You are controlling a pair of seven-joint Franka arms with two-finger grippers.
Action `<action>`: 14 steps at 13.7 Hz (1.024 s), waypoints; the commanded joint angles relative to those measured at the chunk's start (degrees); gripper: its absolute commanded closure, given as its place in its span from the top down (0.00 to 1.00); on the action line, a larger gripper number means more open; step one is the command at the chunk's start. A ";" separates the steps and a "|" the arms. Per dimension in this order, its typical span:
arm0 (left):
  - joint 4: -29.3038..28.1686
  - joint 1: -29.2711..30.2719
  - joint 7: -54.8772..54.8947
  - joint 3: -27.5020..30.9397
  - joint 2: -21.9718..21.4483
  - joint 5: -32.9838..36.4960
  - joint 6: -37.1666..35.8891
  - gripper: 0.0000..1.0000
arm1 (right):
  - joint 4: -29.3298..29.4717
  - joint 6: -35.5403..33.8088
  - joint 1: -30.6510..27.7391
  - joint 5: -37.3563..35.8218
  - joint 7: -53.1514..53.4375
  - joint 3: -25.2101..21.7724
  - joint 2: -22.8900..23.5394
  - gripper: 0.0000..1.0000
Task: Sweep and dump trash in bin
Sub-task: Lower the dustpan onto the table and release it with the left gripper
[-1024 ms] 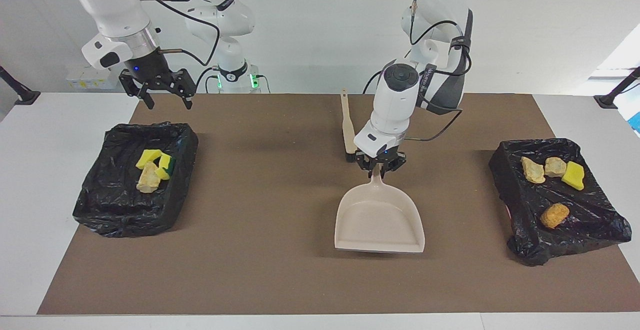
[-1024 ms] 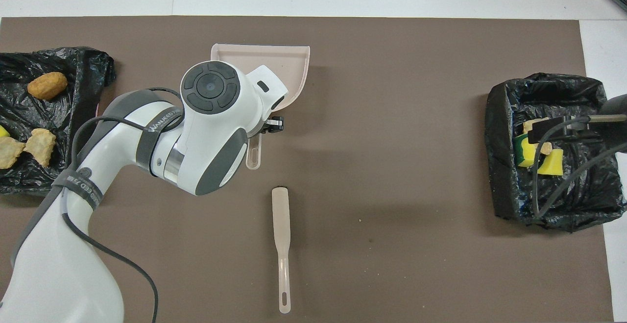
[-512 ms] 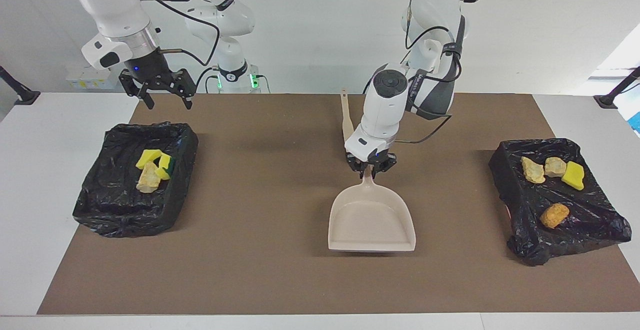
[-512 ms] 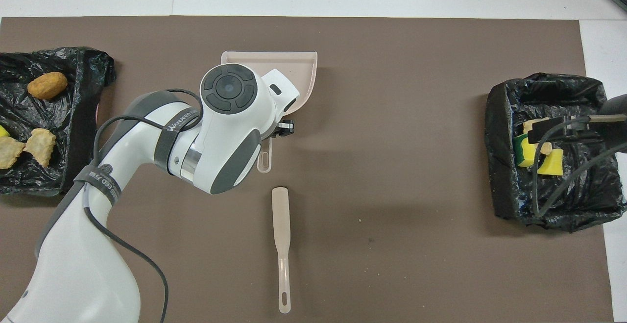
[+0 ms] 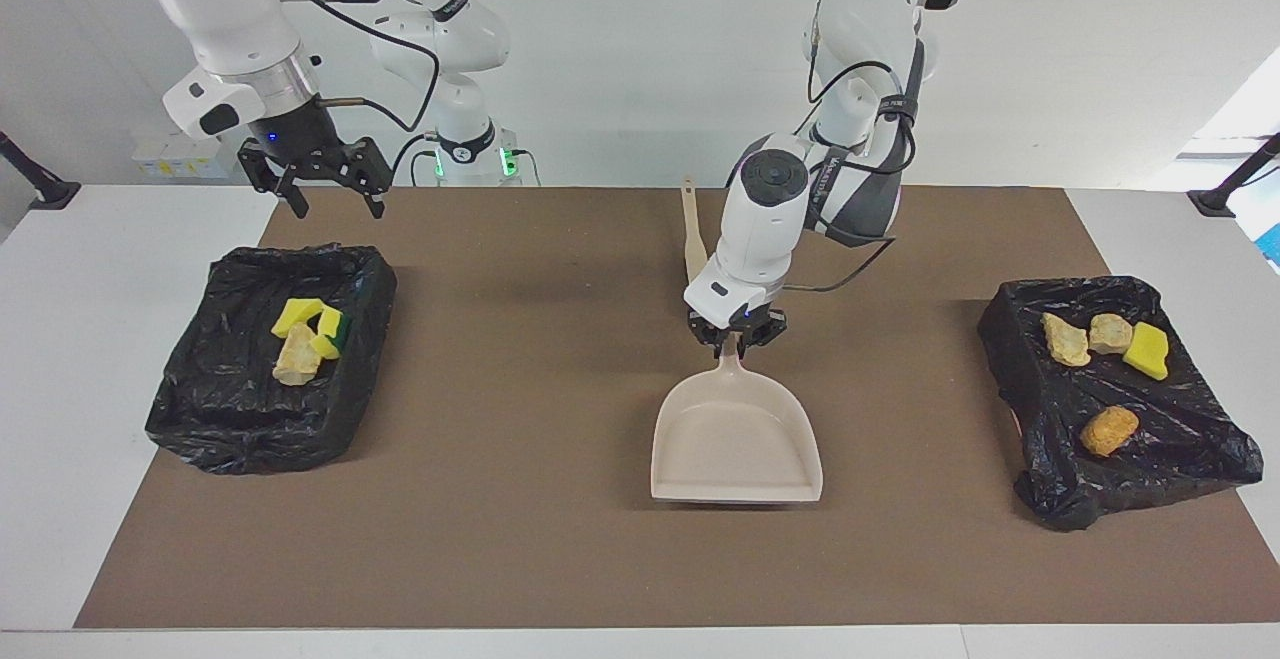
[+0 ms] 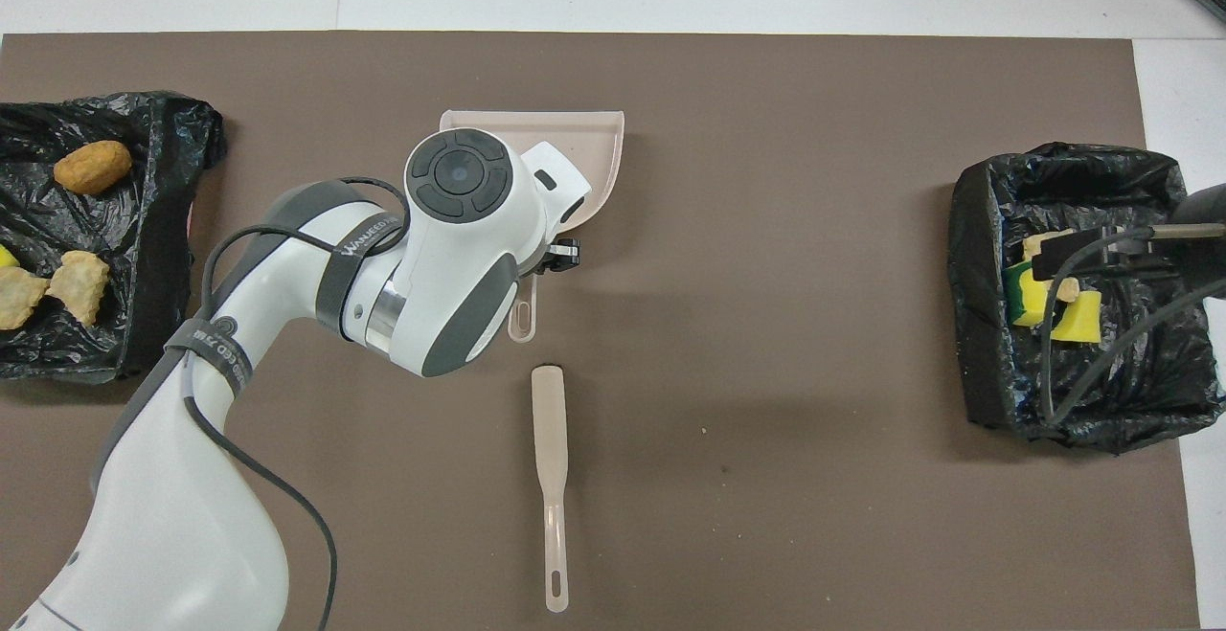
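Observation:
My left gripper point(image 5: 737, 332) is shut on the handle of the beige dustpan point(image 5: 735, 439), which sits low at the middle of the brown mat with nothing in its tray. The beige brush point(image 6: 549, 439) lies on the mat nearer to the robots than the dustpan. All the trash I see lies in two black-lined bins. A yellow sponge point(image 5: 298, 314), a green-and-yellow sponge point(image 5: 334, 329) and a tan lump point(image 5: 297, 357) are in the bin point(image 5: 250, 419) at the right arm's end. My right gripper point(image 5: 327, 201) hangs open over that bin's edge and waits.
The bin point(image 5: 1160, 479) at the left arm's end holds two tan lumps point(image 5: 1066, 339), a yellow sponge point(image 5: 1146, 350) and an orange croissant-like piece point(image 5: 1108, 430). The brown mat point(image 5: 520, 539) covers most of the white table.
The left gripper has carried the dustpan a little toward the right arm's end of the table and slightly toward the robots. The right arm, brush and bins have not moved.

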 commanded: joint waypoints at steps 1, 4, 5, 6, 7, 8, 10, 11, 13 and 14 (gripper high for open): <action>-0.31 -1.17 -0.40 1.00 0.49 -0.81 0.84 0.10 | -0.70 0.42 -0.25 0.36 -1.39 -0.04 -0.52 1.00; -0.58 -1.25 -0.40 1.00 0.40 -0.81 0.84 0.26 | -0.70 0.42 -0.25 0.28 -1.47 -0.04 -0.52 1.00; -0.66 -1.25 -0.40 1.00 0.49 -0.81 0.93 0.28 | -0.70 0.42 -0.25 0.36 -1.39 -0.04 -0.52 1.00; -0.75 -1.34 -0.40 1.00 0.49 -0.81 1.10 0.39 | -0.70 0.42 -0.25 0.36 -1.39 -0.04 -0.52 1.00; -1.36 -1.52 -0.40 1.00 0.31 -0.81 1.62 0.45 | -0.70 0.42 -0.25 0.36 -1.39 -0.04 -0.52 1.00; -1.45 -1.52 -0.48 1.00 0.31 -0.81 1.89 0.55 | -0.70 0.42 -0.25 0.36 -1.47 -0.04 -0.52 1.00; -1.46 -1.61 -0.40 1.00 0.31 -0.81 1.98 0.81 | -0.70 0.42 -0.25 0.36 -1.39 -0.04 -0.52 1.00; -1.37 -1.61 -0.48 1.00 0.31 -0.81 1.89 0.85 | -0.70 0.42 -0.25 0.36 -1.39 -0.04 -0.52 1.00; -1.02 -1.78 -0.40 1.09 0.22 -0.38 1.63 1.00 | -0.70 0.42 -0.25 0.36 -1.47 -0.04 -0.52 1.00; -0.84 -1.78 0.04 1.09 0.05 -0.20 1.80 1.00 | -0.70 0.42 -0.25 0.36 -1.47 -0.04 -0.52 1.00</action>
